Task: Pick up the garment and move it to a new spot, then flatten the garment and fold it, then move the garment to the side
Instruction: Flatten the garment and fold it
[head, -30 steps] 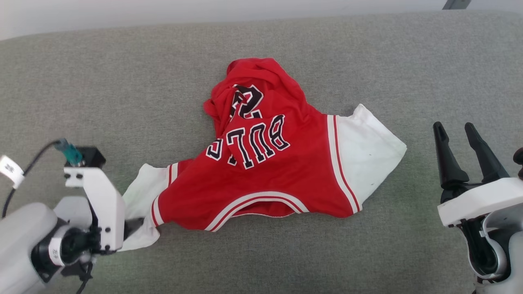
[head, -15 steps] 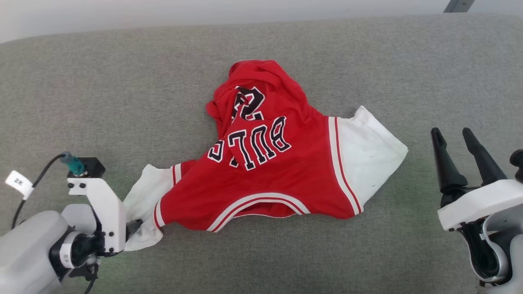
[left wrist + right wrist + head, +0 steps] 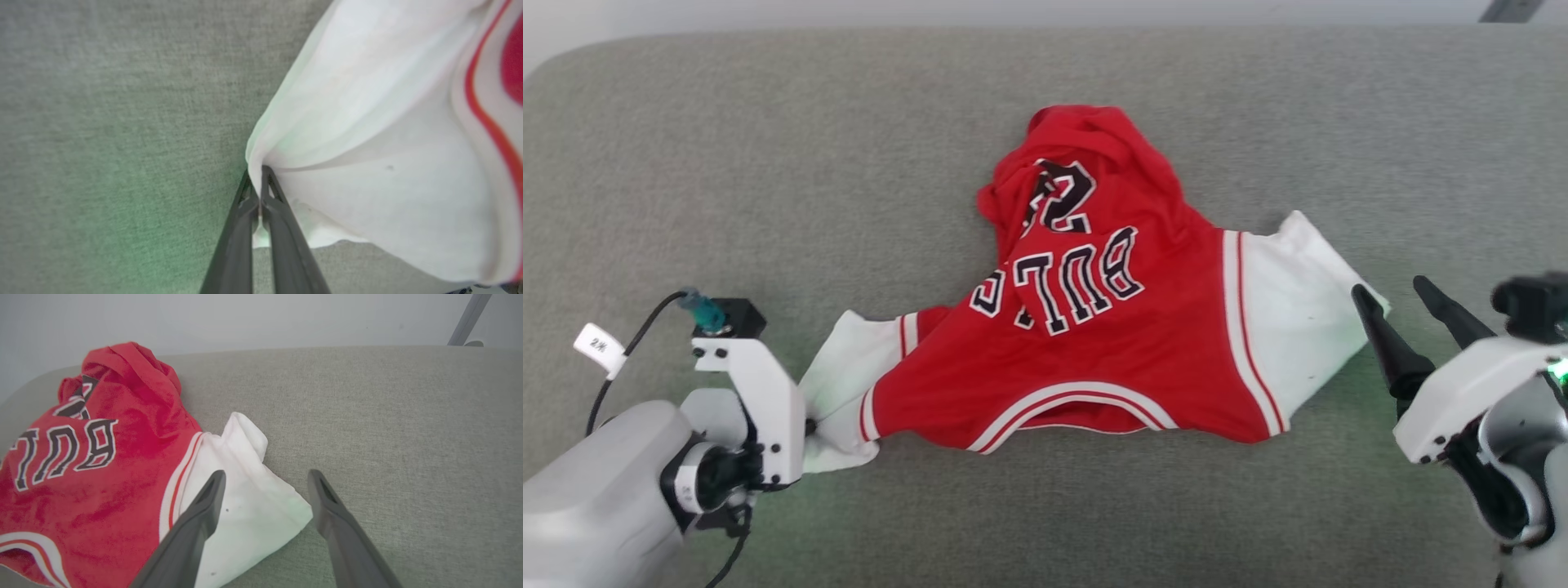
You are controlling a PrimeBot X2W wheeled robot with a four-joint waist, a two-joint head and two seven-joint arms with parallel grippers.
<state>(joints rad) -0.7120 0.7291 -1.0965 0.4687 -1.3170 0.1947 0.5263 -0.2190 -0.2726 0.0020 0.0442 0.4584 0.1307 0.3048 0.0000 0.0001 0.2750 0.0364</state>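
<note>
A grey fabric pad spans the head view, with a pale wall behind its far edge. The garment lies crumpled near the pad's middle. Its red body is bunched into a peak at the far side, and its striped neck trim curves along the near edge. Its black lettering reads upside down from the head and is partly folded over itself.

The right sleeve, white and edged with red-and-white stripes, lies fairly flat on the robot's right, with small dark specks on it. The left sleeve is smaller in view and drawn into a tight gather at its near corner.

The left gripper is clenched on that gathered edge of the garment. In the left wrist view the two fingers press together with white cloth pinched between them. In the head view a white bracket hides the fingers.

The right gripper sits at the outer corner of the right sleeve, fingers spread wide and holding nothing. In the right wrist view the sleeve's corner lies between them. Whether they touch the cloth cannot be told.

A dark cable with a white tag loops off the left wrist.
</note>
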